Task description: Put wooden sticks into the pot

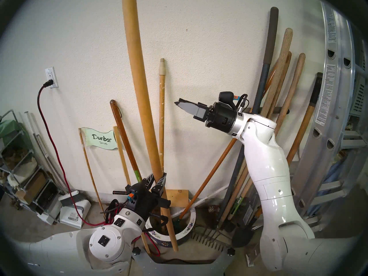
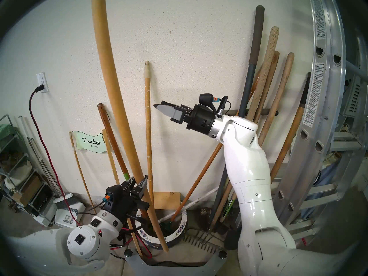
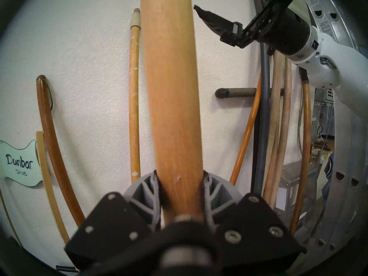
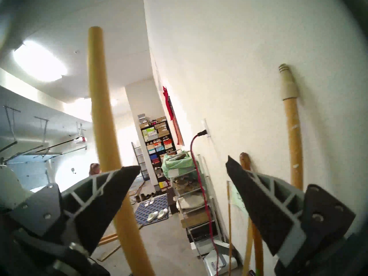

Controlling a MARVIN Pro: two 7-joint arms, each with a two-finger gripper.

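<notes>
Step in hand: judged as lowering the plain wooden stick [image 1: 143, 102] toward the pot [image 1: 191, 222]; its lower end appears to cross the near rim and sit outside and in front of the pot, so insertion looks incomplete.
Left gripper [image 1: 157, 180]: fingers clamped on the plain stick low on its shaft; the long upper part rises above the fingers, the short lower part runs down past them toward the pot.
Left wrist view: both fingers [image 3: 216, 192] press on opposite sides of the stick.
Right gripper [image 1: 186, 107]: fingers spread wide apart, holding nothing. The plain stick stands ahead of its fingertips with a gap between.
Right wrist view: the plain stick passes behind one finger [image 4: 111, 192]; it is not between the pads.
Second wooden stick [image 1: 161, 114]: paint-flecked, cream threaded tip uppermost, leaning on the wall beyond the left fingers and just beside the plain stick. Its foot is hidden; whether it stands in the pot cannot be told.
Pot location: on the floor below and just beyond the left fingers, with an orange-handled tool [image 1: 209, 176] resting in it.
Next move, judged: lift the clamped stick until its lower end clears the rim, bring that end over the opening, then lower and release. Risk: the long upper part may swing toward the right gripper.
Readable text: "Dunbar Drive" on the pale green sign [image 1: 101, 139], left of the left fingers.
Other labels: ladder [image 1: 336, 90] stickers and a dustpan [image 1: 74, 212] label, too small to read.
</notes>
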